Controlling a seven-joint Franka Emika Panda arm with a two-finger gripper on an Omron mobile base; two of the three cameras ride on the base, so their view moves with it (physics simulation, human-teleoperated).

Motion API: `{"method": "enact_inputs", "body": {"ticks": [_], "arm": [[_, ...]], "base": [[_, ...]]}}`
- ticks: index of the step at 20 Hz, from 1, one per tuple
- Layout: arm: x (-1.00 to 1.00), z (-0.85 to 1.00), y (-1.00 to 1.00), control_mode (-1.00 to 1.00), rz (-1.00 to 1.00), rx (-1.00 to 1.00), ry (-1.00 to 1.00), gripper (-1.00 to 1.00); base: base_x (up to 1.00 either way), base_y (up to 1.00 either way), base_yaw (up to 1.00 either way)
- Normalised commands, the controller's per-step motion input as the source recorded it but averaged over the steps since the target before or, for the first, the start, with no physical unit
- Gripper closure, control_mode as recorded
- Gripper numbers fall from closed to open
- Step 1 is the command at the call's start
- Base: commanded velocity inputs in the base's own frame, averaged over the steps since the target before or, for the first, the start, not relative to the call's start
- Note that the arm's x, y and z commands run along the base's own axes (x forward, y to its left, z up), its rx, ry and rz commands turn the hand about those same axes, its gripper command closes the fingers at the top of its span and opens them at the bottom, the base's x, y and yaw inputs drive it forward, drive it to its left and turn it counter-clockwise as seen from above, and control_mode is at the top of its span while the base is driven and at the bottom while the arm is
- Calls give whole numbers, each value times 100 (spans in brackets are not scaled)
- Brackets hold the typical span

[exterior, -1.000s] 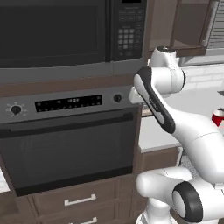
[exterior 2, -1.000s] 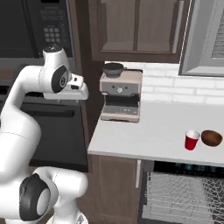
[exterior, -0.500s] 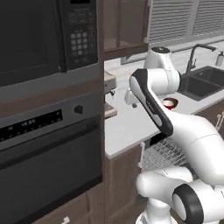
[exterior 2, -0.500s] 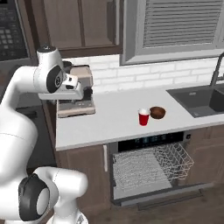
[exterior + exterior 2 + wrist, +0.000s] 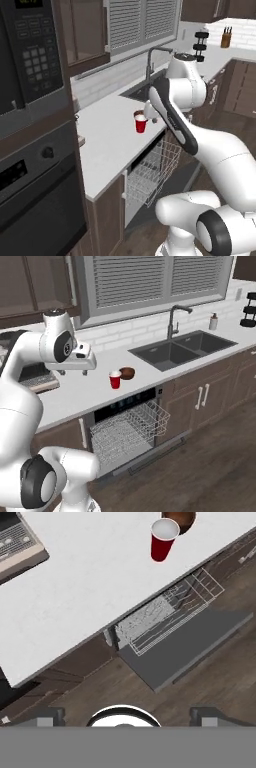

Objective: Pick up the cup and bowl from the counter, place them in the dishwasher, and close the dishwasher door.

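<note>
The red cup [image 5: 115,379] stands on the white counter [image 5: 75,398], with the reddish-brown bowl [image 5: 127,373] touching its far right side. From the left base the cup [image 5: 141,121] shows beside my arm. My gripper [image 5: 73,373] hovers open and empty above the floor in front of the counter, left of the cup and apart from it. The hand view looks down on the cup [image 5: 162,539], the bowl [image 5: 179,518] at the top edge, and my fingertips [image 5: 50,717] wide apart. Below the counter the dishwasher [image 5: 130,428] has its white rack pulled out over the lowered dishwasher door [image 5: 190,652].
A coffee machine [image 5: 30,378] sits on the counter left of my hand. The dark sink [image 5: 182,348] with its faucet [image 5: 172,318] lies right of the bowl. A black oven and microwave [image 5: 30,65] stand at the far left. Wooden floor spreads before the cabinets.
The base has turned to the right, so both base views slid from the oven front to the counter, sink and dishwasher. The gripper has stayed open and empty.
</note>
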Motion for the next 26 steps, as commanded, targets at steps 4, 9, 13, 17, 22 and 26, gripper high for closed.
{"method": "enact_inputs", "body": {"ticks": [4, 9, 13, 17, 22, 26], "arm": [[0, 0, 0, 100, 0, 0, 0, -100], [0, 0, 0, 100, 0, 0, 0, -100], [0, 0, 0, 100, 0, 0, 0, -100], [1, -1, 0, -100, -5, 0, 0, -100], [19, -31, -24, -100, -14, 7, 0, -100], [74, -37, -34, -100, -8, 14, 0, -100]], "base": [[0, 3, -32], [0, 0, 0], [0, 0, 0], [0, 0, 0], [0, 0, 0], [0, 0, 0]]}}
